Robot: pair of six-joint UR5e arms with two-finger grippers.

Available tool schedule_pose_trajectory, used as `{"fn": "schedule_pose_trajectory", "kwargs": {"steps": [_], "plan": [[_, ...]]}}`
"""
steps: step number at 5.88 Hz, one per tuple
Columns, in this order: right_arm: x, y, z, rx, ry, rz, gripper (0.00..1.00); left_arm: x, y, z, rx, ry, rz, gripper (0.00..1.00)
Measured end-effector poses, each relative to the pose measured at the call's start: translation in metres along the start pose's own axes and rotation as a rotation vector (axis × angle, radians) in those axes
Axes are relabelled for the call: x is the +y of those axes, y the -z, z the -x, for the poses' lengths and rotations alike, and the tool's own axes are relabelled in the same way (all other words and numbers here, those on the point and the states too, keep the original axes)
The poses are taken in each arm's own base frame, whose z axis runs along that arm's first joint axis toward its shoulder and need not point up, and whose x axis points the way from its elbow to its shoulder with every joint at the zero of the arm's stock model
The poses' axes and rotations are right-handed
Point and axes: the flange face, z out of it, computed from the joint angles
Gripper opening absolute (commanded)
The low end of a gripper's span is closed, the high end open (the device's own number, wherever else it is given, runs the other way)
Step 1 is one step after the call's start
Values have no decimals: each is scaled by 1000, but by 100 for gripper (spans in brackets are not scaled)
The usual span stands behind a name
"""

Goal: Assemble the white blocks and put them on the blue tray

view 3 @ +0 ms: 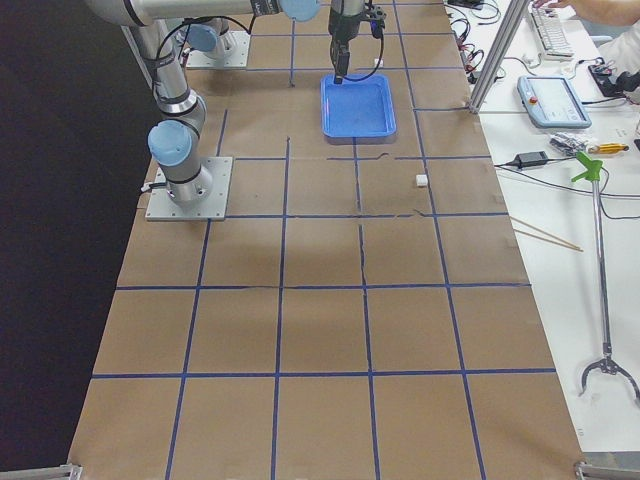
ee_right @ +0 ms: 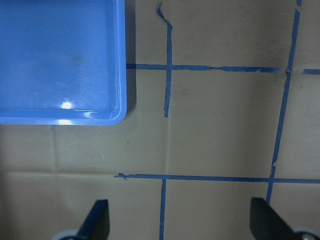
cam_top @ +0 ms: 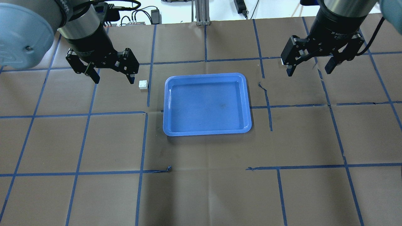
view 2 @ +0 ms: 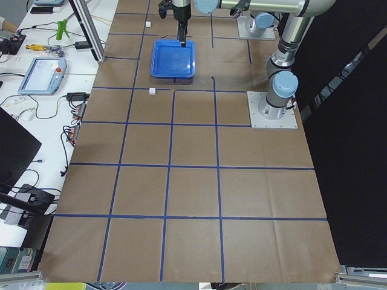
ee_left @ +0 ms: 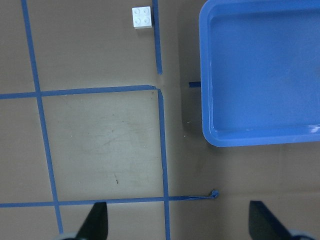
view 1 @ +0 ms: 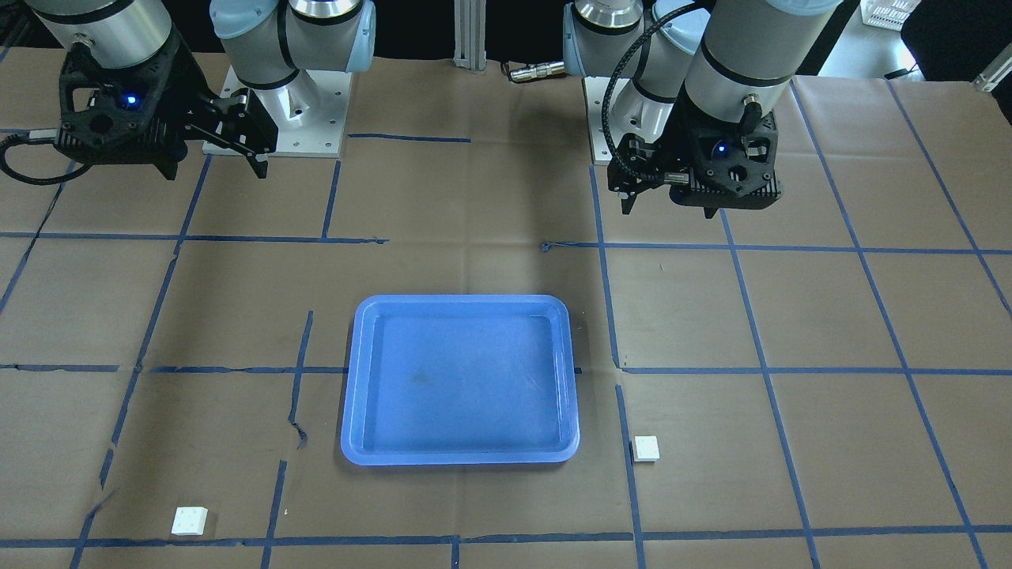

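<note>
Progress: nothing done yet, as I judge it. Blue tray (cam_top: 205,75) sits empty mid-table. The two bricks are unjoined and well apart, both on the brown paper (cam_top: 201,194).

First white block (cam_top: 143,85) is studs up, near the tray's rim at the tray's 10 o'clock in the overhead view. A blue tape line (cam_top: 149,94) runs between block and tray.

Second white block (view 1: 190,520) lies well off, at the tray's 7 o'clock in the front-facing view, on the right arm's side. I cannot make it out in the overhead view.

Left to do: pick up both, press one onto the other, set the pair in the tray.

Left gripper (cam_top: 113,77): fingers spread wide, nothing between them, touching nothing. It hovers above the paper, with the first block just off its tray-side finger at 4 o'clock in the overhead view. Its wrist view has that block at 11 o'clock, well ahead of the fingertips.

Right gripper (cam_top: 309,68): fingers likewise spread wide, empty. Its wrist view shows only a tray corner at 10 o'clock and taped paper, no block.
</note>
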Motion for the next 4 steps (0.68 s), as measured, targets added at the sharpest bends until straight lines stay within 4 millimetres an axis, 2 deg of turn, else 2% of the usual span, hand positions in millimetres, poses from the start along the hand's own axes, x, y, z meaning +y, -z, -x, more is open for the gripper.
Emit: {"fn": "schedule_pose_trajectory", "kwargs": {"steps": [3, 4], "plan": [[0, 0, 0, 1, 0, 0, 100, -8, -6, 3, 4, -2, -2, 99], [0, 0, 0, 1, 0, 1, 100, -31, -24, 6, 8, 1, -2, 99]]}}
